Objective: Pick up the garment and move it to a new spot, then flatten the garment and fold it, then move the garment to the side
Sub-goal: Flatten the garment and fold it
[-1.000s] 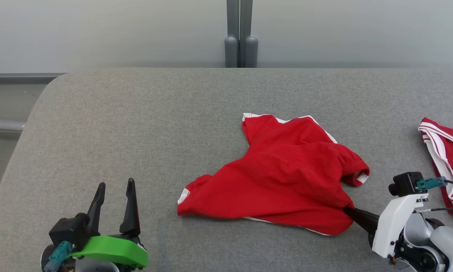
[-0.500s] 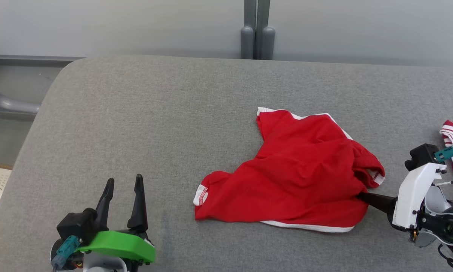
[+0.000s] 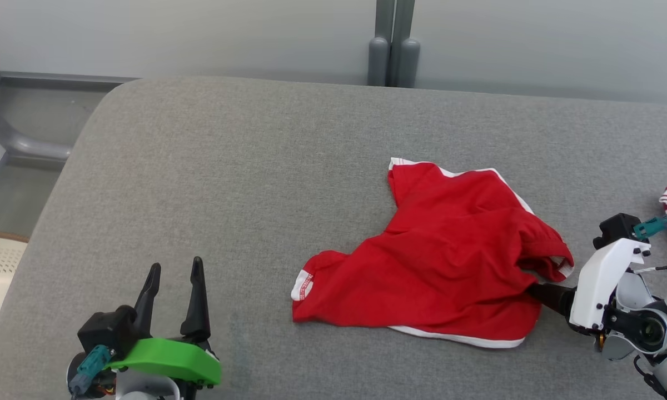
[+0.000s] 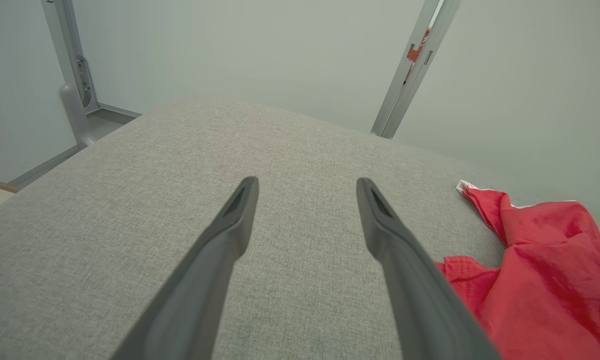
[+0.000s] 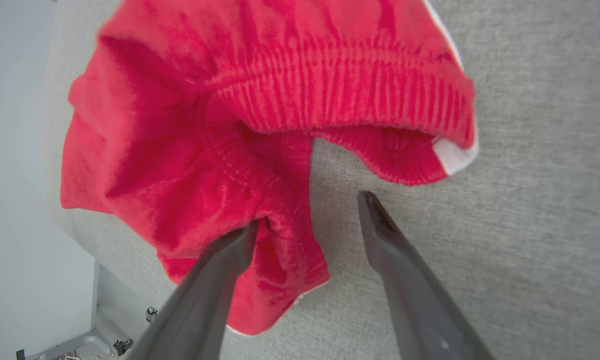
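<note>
garment [image 3: 439, 266] lying loose, right end effector [image 5: 308, 212] newly spread, grip released, left end effector [image 3: 176, 263] still open, empty

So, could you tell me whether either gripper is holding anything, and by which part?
Nothing is held. The right gripper is open at the waistband of the red shorts, fabric brushing one finger; the left gripper is open above the grey cushion.

even, soft overhead light, no glare — shadows stay faint under the red garment [image 3: 439, 266]. wrist views bend at the edges — close cloth and fingers [image 5: 205, 295] blur.
</note>
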